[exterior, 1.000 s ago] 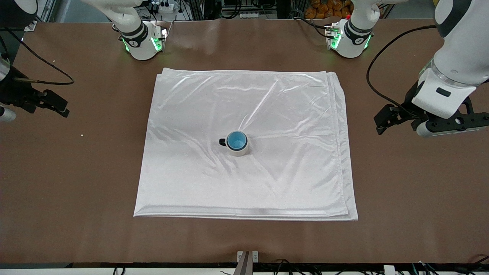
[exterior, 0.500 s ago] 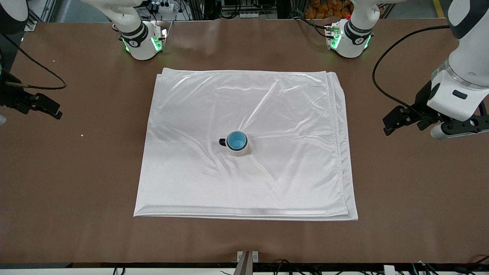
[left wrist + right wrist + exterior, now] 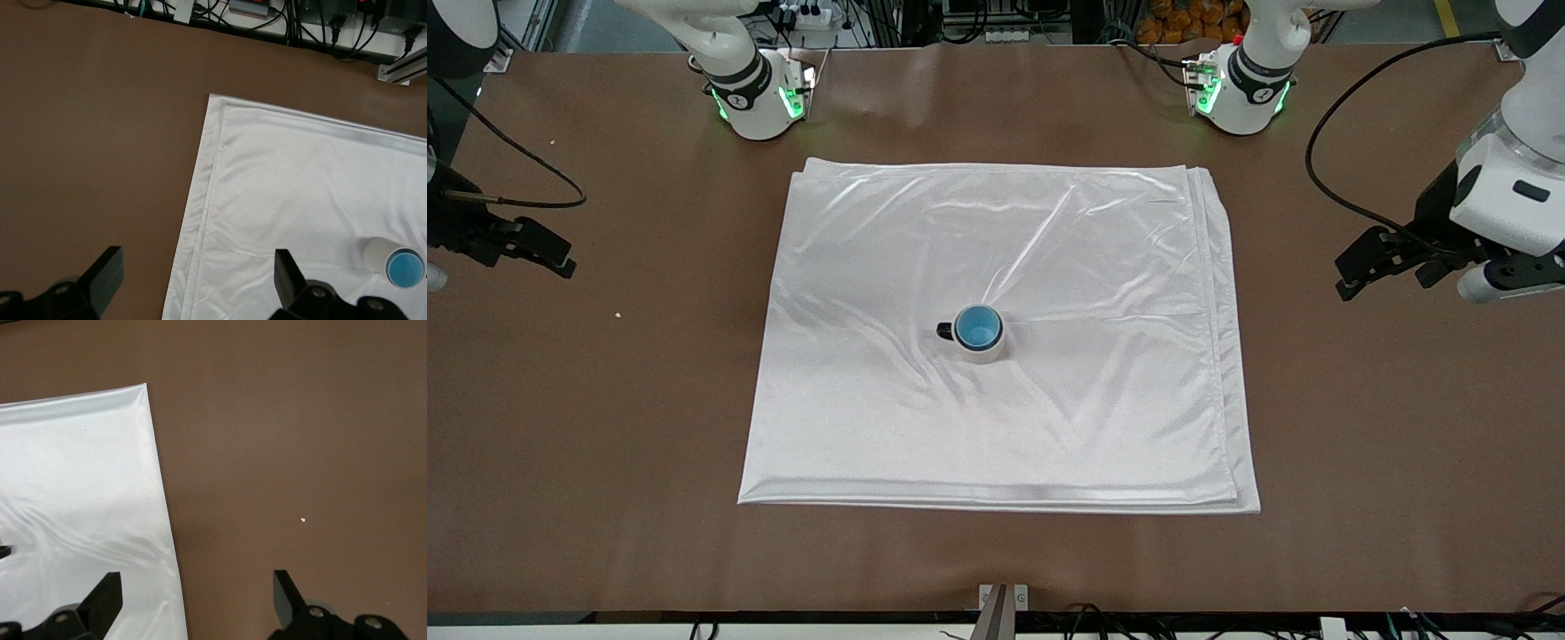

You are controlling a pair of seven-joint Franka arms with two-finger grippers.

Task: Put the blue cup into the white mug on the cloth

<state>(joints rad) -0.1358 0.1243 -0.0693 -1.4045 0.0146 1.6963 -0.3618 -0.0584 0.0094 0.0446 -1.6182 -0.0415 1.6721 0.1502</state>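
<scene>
The left gripper is wide open over bare table. The right gripper is wide open too. The blue cup already sits inside the white mug on the cloth. Best to keep both arms away, so nothing bumps the mug.

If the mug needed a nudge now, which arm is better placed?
Left, marginally: the open left tool faces the white mug holding the blue cup; the open right tool faces the cloth's edge.
</scene>
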